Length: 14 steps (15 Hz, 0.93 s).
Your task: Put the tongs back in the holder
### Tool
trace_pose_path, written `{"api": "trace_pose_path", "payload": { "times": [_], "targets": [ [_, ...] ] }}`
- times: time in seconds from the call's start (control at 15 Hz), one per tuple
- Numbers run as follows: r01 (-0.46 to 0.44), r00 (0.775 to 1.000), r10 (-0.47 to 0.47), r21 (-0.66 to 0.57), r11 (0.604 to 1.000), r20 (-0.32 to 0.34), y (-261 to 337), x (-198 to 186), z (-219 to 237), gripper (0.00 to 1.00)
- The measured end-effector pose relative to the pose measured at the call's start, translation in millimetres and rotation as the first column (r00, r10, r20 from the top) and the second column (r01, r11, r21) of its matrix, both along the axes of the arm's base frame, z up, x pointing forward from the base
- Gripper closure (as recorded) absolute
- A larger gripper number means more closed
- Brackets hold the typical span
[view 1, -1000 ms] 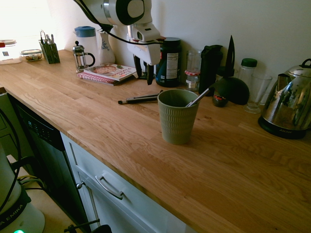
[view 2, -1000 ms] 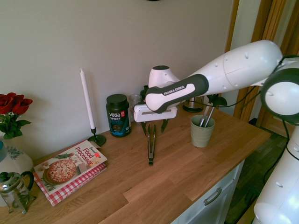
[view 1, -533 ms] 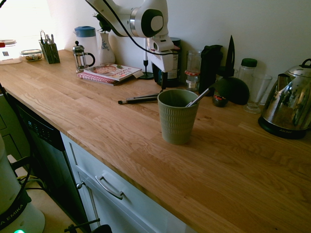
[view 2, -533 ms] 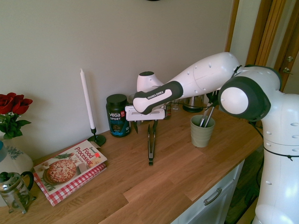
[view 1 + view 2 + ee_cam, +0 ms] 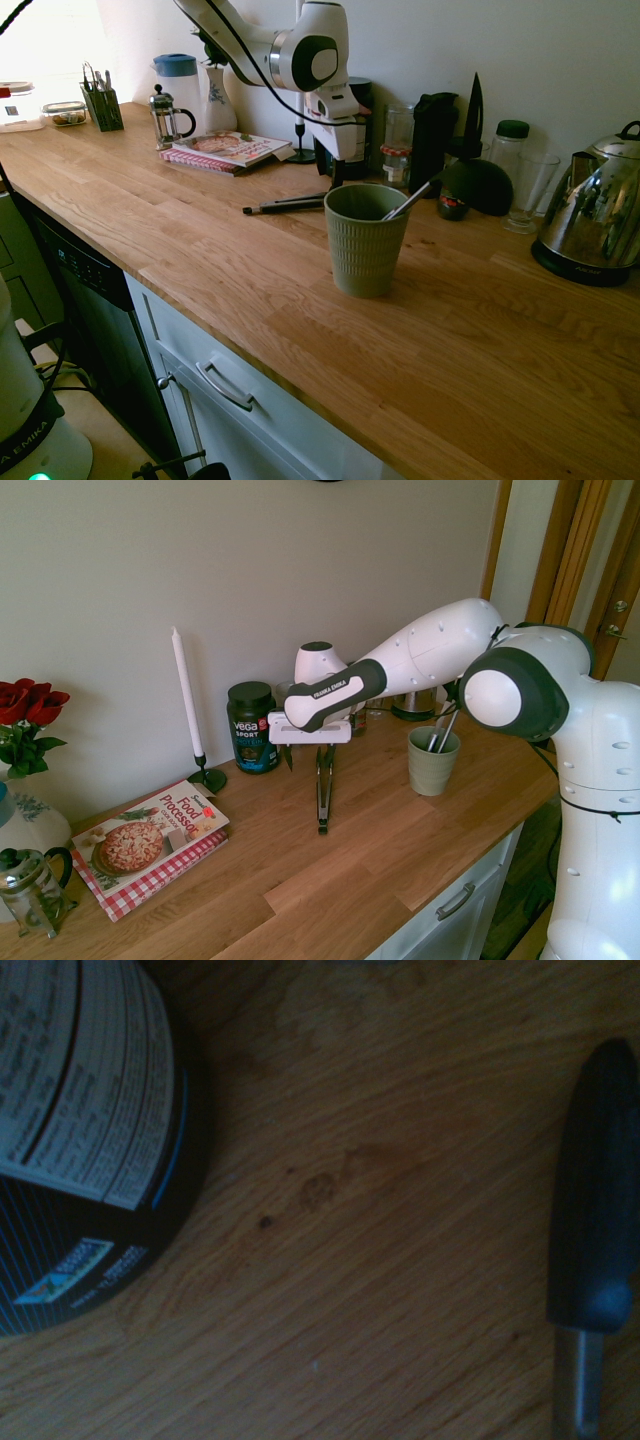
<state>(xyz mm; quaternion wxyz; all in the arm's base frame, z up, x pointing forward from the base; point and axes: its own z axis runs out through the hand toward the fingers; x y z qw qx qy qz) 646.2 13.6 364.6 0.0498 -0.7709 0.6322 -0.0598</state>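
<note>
The tongs (image 5: 323, 790) lie flat on the wooden counter, silver arms with black ends, pointing from the wall toward the counter's front edge; they also show as a dark bar (image 5: 290, 204) left of the cup. The holder (image 5: 365, 240), a ribbed sage-green cup (image 5: 433, 760), stands upright with metal-handled utensils leaning in it. My gripper (image 5: 308, 757) hangs open just above the tongs' wall-side end, fingers pointing down, nothing between them. In the other exterior view the gripper (image 5: 338, 174) sits behind the cup's rim. One black tong end (image 5: 595, 1210) shows in the wrist view.
A dark Vega jar (image 5: 251, 727) stands close beside the gripper, also filling the wrist view's corner (image 5: 90, 1140). A candle (image 5: 185, 695) and cookbook (image 5: 150, 840) lie further along. Jars, a glass and a kettle (image 5: 595, 215) line the wall past the cup.
The arm has swung in toward the wall and lowered the open gripper over the tongs' far end. Tongs and cup have not moved.
</note>
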Motion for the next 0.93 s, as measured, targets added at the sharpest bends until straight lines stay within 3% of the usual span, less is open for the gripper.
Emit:
{"api": "trace_pose_path", "payload": {
  "times": [0.93],
  "targets": [
    [0.006, 1.000, -0.006, 0.007, 1.000, 0.004, -8.3, -7.4, -22.5, 1.00]
  ]
}}
